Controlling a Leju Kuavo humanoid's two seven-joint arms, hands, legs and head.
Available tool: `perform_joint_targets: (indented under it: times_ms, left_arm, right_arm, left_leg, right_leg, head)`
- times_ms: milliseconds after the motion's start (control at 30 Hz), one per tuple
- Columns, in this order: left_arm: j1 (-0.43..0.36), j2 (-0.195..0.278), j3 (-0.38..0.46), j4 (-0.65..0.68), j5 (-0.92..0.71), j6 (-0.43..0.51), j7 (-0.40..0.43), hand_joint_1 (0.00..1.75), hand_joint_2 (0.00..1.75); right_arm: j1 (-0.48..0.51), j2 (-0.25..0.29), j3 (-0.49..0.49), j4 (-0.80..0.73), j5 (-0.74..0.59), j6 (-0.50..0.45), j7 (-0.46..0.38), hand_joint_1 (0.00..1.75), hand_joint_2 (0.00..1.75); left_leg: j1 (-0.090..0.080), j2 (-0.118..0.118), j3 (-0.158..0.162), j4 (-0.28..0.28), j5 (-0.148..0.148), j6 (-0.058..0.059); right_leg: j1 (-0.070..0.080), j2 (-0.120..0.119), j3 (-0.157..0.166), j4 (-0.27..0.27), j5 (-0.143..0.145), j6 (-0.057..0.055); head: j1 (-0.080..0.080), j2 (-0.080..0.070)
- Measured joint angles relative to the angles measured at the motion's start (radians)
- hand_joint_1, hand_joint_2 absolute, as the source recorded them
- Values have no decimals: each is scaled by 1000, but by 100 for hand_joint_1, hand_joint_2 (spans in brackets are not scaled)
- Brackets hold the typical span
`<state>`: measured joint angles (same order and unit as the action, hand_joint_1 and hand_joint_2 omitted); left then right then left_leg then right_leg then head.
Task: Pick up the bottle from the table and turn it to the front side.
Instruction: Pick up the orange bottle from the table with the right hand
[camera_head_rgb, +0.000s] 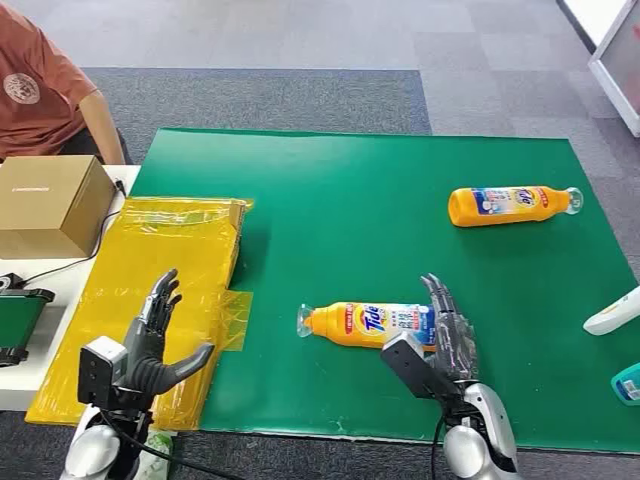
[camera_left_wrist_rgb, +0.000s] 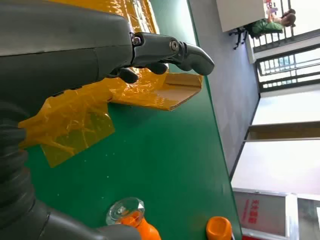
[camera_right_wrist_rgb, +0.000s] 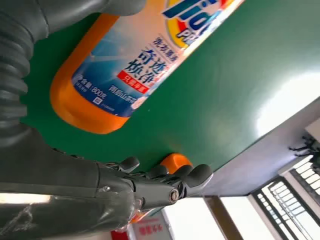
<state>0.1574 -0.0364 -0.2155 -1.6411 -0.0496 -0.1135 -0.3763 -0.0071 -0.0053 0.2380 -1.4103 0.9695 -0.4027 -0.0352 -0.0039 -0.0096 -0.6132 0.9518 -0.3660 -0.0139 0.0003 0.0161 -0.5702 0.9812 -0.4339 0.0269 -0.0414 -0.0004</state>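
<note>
Two orange detergent bottles lie on their sides on the green worktop (camera_head_rgb: 362, 190). The near one, a Tide bottle (camera_head_rgb: 373, 324), has its clear cap pointing toward the yellow side and its base tucked behind the right hand (camera_head_rgb: 451, 335), so that end is hidden in the head view. In the right wrist view the base shows between the thumb and the fingers (camera_right_wrist_rgb: 177, 182), which are spread apart with the bottle lying in the gap; whether any of them touches the bottle I cannot tell, and the bottle rests flat on the worktop with its label up. The second orange bottle (camera_head_rgb: 509, 205) lies well apart, toward the far right, with its clear cap pointing right.

At the right edge of the head view a white object (camera_head_rgb: 613, 312) and a teal-and-white one (camera_head_rgb: 628, 383) are cut off and too partial to name.

The left hand (camera_head_rgb: 155, 335) hovers over the yellow plastic sheeting (camera_head_rgb: 162, 260), fingers wide and holding nothing. One closed cardboard box (camera_head_rgb: 49, 205) stands on the white side table (camera_head_rgb: 45, 290); its contents are hidden. A person in an orange shirt (camera_head_rgb: 41, 85) sits behind it, cut off by the frame. A dark green object (camera_head_rgb: 19, 320) at the left edge is partly out of frame.
</note>
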Motion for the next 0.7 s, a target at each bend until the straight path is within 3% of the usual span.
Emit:
perform_joint_targets:
  times_ms: [267,700]
  left_arm:
    - [-6,-9,0,-1,-20,-19,13,0,175]
    - [-37,-10,-29,-18,-37,-55,18,0,175]
  right_arm:
    - [-27,-1,15,77,230,25,121,0,175]
    - [-170,-17,78,252,417,65,179,0,175]
  left_leg:
    - [0,0,0,0,0,0]
    - [0,0,0,0,1,1]
  right_leg:
    - [0,0,0,0,0,0]
    - [0,0,0,0,2,1]
  head:
    - [0,0]
    - [0,0]
